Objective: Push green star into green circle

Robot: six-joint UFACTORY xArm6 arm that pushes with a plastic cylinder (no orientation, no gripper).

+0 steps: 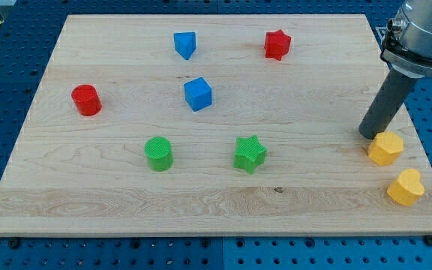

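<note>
The green star [250, 154] lies on the wooden board a little below its middle. The green circle [158, 153] is a short cylinder to the star's left, at about the same height in the view, with a clear gap between them. My tip [367, 135] stands far to the view's right of the star, near the board's right edge, touching or almost touching a yellow hexagon block [385, 148].
A yellow heart [405, 187] lies at the lower right corner. A blue cube [198, 94] and a blue triangular block [185, 44] sit above the green blocks. A red star [277, 44] is at the top, a red cylinder [86, 100] at the left.
</note>
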